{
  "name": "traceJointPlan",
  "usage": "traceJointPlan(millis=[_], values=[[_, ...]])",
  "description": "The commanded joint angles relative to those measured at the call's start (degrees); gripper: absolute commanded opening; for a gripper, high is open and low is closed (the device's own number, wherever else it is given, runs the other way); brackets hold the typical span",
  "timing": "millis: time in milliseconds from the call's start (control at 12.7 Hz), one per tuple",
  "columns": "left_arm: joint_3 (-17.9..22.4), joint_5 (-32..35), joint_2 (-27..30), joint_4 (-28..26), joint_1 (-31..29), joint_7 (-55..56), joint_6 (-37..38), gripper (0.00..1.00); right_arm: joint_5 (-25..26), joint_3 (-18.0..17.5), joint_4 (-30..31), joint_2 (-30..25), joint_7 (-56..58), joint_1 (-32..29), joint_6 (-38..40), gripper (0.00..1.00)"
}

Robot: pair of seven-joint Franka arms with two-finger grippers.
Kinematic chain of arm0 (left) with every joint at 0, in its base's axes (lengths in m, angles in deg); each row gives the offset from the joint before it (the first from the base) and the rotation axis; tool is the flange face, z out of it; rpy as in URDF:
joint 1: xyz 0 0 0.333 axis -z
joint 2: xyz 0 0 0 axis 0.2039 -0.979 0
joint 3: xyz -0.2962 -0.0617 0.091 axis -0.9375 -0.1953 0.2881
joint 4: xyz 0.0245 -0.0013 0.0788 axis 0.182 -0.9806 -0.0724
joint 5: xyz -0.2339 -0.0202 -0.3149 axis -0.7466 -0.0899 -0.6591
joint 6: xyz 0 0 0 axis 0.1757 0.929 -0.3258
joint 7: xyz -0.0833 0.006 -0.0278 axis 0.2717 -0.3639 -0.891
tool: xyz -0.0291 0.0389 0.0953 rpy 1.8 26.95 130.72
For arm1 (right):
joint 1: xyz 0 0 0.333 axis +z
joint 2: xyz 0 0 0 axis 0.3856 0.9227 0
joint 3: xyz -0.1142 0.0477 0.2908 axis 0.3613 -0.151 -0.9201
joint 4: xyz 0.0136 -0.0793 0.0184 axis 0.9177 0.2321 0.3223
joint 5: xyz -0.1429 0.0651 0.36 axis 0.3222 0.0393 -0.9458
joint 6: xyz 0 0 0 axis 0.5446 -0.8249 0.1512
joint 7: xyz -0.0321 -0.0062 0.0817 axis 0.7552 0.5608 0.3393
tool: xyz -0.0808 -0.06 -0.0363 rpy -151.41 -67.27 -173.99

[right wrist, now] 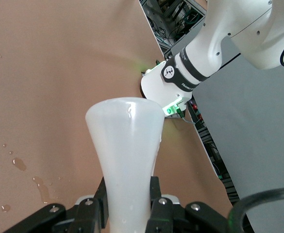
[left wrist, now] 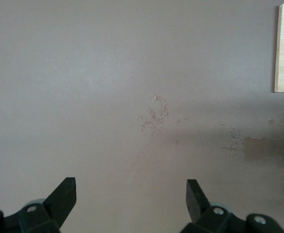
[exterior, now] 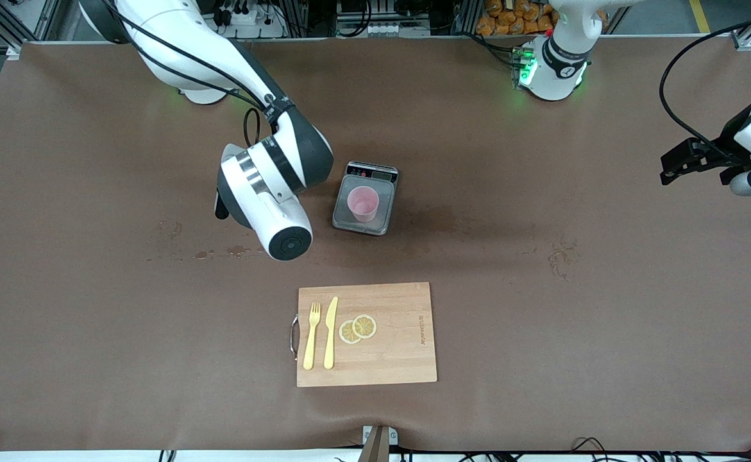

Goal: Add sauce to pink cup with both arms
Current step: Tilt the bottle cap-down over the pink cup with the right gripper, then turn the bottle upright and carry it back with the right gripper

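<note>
The pink cup (exterior: 363, 204) stands upright on a small grey scale (exterior: 343, 221) near the table's middle. My right gripper (right wrist: 127, 199) is shut on the sauce bottle (right wrist: 125, 145), a whitish translucent squeeze bottle pinched narrow between the pads; its orange nozzle is hidden. In the front view the right arm's wrist (exterior: 266, 199) hangs over the table beside the scale, toward the right arm's end, and hides the bottle. My left gripper (left wrist: 131, 187) is open and empty over bare table at the left arm's end (exterior: 686, 162), well away from the cup.
A wooden cutting board (exterior: 401, 359) lies nearer the front camera than the scale, with a yellow fork (exterior: 312, 337), a yellow knife (exterior: 330, 333) and two lemon slices (exterior: 358, 328) on it. Wet stains (exterior: 234, 251) mark the brown table cover.
</note>
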Motion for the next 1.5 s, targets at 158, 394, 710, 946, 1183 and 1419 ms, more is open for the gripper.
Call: traceJointPlan(millis=[158,394,710,946,1183,1419], values=[[0.34,-1.11,0.9,0.03,-0.26,-1.13,1.05,1.0,0.72,-0.86,-2.39,1.05,-0.14,-0.85,1.43,0.0],[0.34,-1.2,0.9,-0.15,-0.17,-1.05,1.57,1.0,-0.94,-1.04,-2.39,-0.17,4.6,-2.61,1.52,0.0],[-0.1,-1.11,0.64,-0.15,-0.08,-0.69,1.66,1.0,-6.65,-0.95,-2.39,-2.8,12.85,-8.66,1.25,0.0],[-0.1,-1.11,0.55,-0.32,0.01,-0.78,1.58,1.0,-10.43,-0.95,-2.39,-3.69,16.64,-11.92,0.64,0.0],[-0.1,-1.11,0.46,-0.32,0.27,-0.69,1.58,1.0,-12.02,-0.95,-1.87,-3.96,22.87,-14.2,-0.59,0.0],[-0.1,-1.11,0.11,-0.41,0.36,-0.61,1.58,1.0,-15.36,-0.86,-1.69,-4.66,29.37,-18.68,-0.59,0.0]])
